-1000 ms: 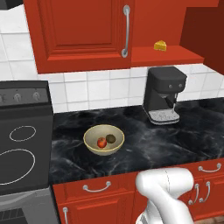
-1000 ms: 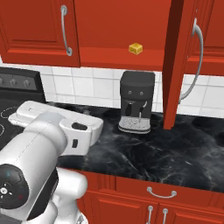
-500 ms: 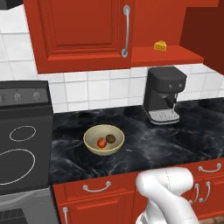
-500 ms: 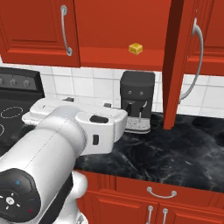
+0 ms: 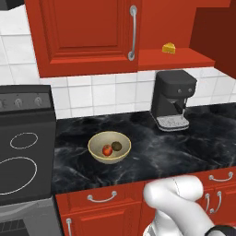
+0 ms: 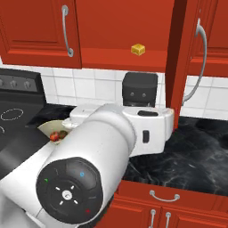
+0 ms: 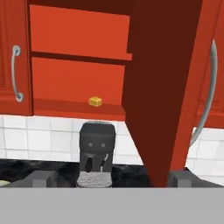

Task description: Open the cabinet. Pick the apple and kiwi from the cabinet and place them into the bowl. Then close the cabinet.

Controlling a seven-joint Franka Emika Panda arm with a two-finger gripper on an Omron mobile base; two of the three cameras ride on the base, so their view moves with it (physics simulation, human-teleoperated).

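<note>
The tan bowl [image 5: 109,146] sits on the black counter with the red apple [image 5: 107,150] and the dark kiwi [image 5: 117,145] inside it. The red cabinet [image 5: 87,37] has its left door shut and its right door [image 7: 164,87] swung open, seen edge-on just ahead of my hand, with its silver bar handle [image 7: 205,96] to the right. My gripper [image 7: 111,178] is open and holds nothing, its fingertips [image 7: 41,177] set wide apart below the door's bottom edge. In the right base view the bowl [image 6: 49,128] peeks out behind my arm.
A yellow cheese wedge [image 5: 169,47] lies on the cabinet's bottom shelf. Under it a black coffee machine [image 5: 173,99] stands against the tiled wall. The stove [image 5: 23,143] is to the left. Red drawers [image 5: 101,198] run below the counter.
My arm has swung right across the right base view, bringing the hand up close to the open door. The bowl and fruits have not moved.
</note>
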